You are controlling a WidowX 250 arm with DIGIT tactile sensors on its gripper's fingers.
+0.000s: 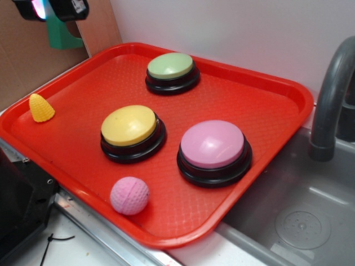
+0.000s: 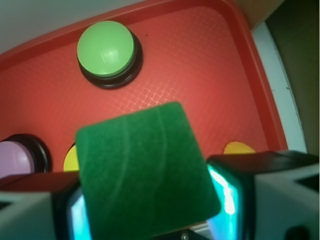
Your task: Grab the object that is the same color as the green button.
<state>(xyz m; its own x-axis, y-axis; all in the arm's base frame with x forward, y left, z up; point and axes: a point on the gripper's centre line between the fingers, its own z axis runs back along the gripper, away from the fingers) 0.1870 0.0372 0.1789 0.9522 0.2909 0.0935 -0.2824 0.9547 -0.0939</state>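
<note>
A big red tray [image 1: 266, 105] takes up most of the counter, sitting just beside a grey sink [image 1: 299, 221] with its dark faucet [image 1: 330, 105] arching at the right. On the tray stand three round push buttons on black bases: the pink button [image 1: 212, 144] nearest the sink, the yellow button [image 1: 128, 125] just beside it toward the middle, and the green button [image 1: 170, 65] at the far edge by the white wall. A pink ball [image 1: 130, 195] rests near the front rim of the tray, and a small yellow corn-shaped cone [image 1: 41, 107] stands upright at the tray's left edge, well apart from the rest.

Up in the top left corner of the exterior view hangs the gripper [image 1: 55, 14], raised clear above the tray — only part of it shows there. The wrist view makes it plain: the dark green block [image 2: 147, 175] is pinched between the two fingers [image 2: 235, 195], which press on it from either side, so the block is off the tray and held in the air — the green button lies below and beyond it.
</note>
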